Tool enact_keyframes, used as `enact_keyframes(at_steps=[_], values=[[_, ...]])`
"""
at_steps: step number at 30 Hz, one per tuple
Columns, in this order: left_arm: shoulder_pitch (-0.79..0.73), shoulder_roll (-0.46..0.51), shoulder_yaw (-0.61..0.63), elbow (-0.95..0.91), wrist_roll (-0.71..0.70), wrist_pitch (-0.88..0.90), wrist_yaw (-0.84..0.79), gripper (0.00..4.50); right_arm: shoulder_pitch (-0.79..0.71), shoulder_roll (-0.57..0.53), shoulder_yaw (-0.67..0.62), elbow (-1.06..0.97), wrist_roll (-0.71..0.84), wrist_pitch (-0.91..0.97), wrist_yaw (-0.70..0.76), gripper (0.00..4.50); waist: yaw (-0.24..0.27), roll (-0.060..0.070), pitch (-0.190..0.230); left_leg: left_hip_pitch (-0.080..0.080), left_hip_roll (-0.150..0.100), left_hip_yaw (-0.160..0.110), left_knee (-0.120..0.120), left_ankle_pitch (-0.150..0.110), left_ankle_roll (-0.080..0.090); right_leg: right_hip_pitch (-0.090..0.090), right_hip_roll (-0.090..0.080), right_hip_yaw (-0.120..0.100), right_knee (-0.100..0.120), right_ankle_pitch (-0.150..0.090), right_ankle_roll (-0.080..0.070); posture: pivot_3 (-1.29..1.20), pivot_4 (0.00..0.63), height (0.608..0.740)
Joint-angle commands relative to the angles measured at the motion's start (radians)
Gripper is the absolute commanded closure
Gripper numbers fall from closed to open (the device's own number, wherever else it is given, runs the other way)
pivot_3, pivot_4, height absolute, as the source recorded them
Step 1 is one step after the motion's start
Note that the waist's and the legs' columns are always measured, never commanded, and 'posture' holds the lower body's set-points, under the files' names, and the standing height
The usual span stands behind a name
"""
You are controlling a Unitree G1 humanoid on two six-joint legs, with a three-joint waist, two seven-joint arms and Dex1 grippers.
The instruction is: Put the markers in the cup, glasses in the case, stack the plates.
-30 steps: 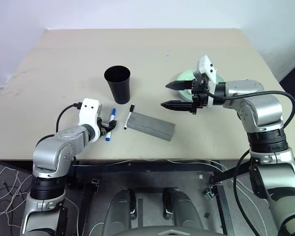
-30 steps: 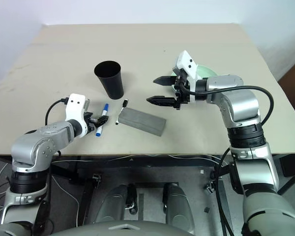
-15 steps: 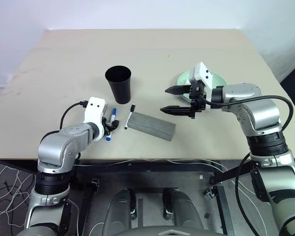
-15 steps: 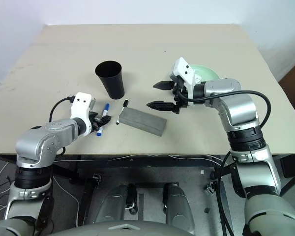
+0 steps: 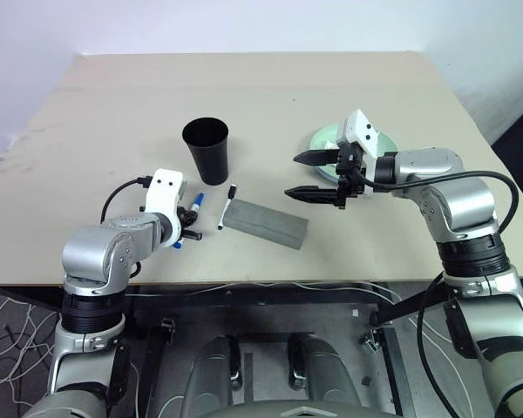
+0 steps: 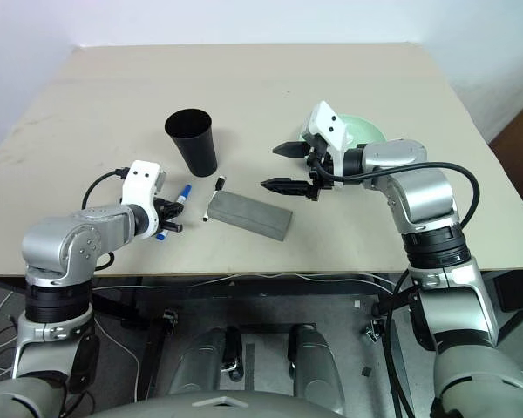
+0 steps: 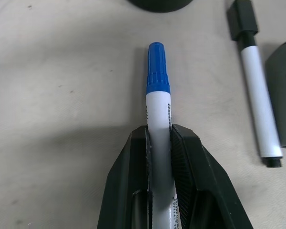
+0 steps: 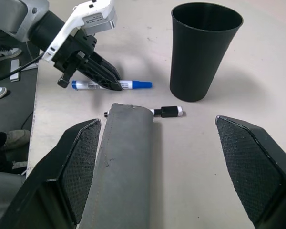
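Beige and almost bare, the table (image 5: 270,96) carries all the things you work with. Your left gripper (image 7: 158,143) has its two fingers (image 7: 133,162) pressed on the white barrel of the blue-capped marker (image 7: 158,95), one finger on each side, with the cap pointing out past the fingertips. The marker lies low at the table surface (whether it touches the table or is a little lifted, I cannot tell). Just beside it lies the black-capped marker (image 5: 227,205), with one end touching or almost touching the end of the grey case (image 5: 265,223). The case is closed and lies flat, at an angle, in the middle of the near part of the table. The black cup (image 5: 207,150) stands upright behind the two markers, close to them but apart.

Your right gripper (image 5: 312,176) hangs above the table to the right of the case, pointing toward your left side, its jaws spread wide with nothing between them. Behind its wrist you see the rim of a mint green plate (image 5: 324,136); most of the plate is hidden by the arm.
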Motion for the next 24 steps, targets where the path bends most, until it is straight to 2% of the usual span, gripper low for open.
enact_keyframes(at_steps=[1, 6, 12, 14, 18, 24], values=[[-0.011, 0.032, 0.038, -0.021, 0.031, 0.026, 0.010, 4.21, -0.006, 0.005, -0.030, -0.015, 0.024, -0.015, -0.004, 0.41, 0.000, 0.000, 0.000, 0.000, 0.000, 0.000, 0.000, 0.000, 0.000, 0.000, 0.000, 0.000, 0.000, 0.000, 0.000, 0.00, 0.150, 0.713], [-0.022, 0.121, 0.022, -0.164, -0.056, 0.110, -0.100, 4.21, -0.006, 0.003, -0.026, -0.016, 0.028, -0.027, -0.001, 0.41, 0.003, -0.001, 0.001, -0.001, 0.000, 0.000, 0.000, 0.000, 0.000, -0.001, 0.000, 0.000, 0.000, 0.000, 0.000, 0.00, 0.150, 0.713], [-0.068, 0.190, 0.112, -0.288, -0.165, 0.187, -0.232, 4.21, -0.005, 0.006, -0.025, -0.020, 0.039, -0.032, 0.008, 0.41, 0.007, -0.002, 0.001, -0.004, -0.001, 0.000, -0.001, 0.000, 0.000, -0.002, -0.003, 0.000, -0.001, 0.000, 0.000, 0.00, 0.150, 0.713], [-0.074, 0.194, 0.133, -0.316, -0.199, 0.155, -0.273, 4.21, -0.008, 0.009, -0.025, -0.015, 0.040, -0.041, 0.012, 0.41, 0.007, -0.002, 0.001, -0.004, -0.002, 0.000, -0.001, 0.000, 0.001, -0.002, -0.003, 0.000, -0.001, 0.000, 0.000, 0.00, 0.150, 0.713], [-0.028, 0.204, 0.130, -0.332, -0.186, -0.098, -0.343, 4.21, -0.015, 0.009, -0.047, -0.029, 0.083, -0.032, 0.041, 0.41, 0.005, -0.002, 0.001, -0.003, -0.002, 0.000, -0.001, 0.000, 0.000, -0.002, -0.002, 0.000, -0.002, 0.000, 0.000, 0.00, 0.150, 0.713], [0.038, 0.102, 0.156, -0.292, -0.158, -0.503, -0.407, 4.21, 0.001, -0.008, -0.057, -0.033, 0.107, -0.007, 0.050, 0.41, 0.006, -0.002, 0.001, -0.002, -0.001, 0.001, 0.000, 0.000, 0.001, -0.001, -0.002, 0.000, -0.001, 0.000, 0.000, 0.00, 0.150, 0.713]])
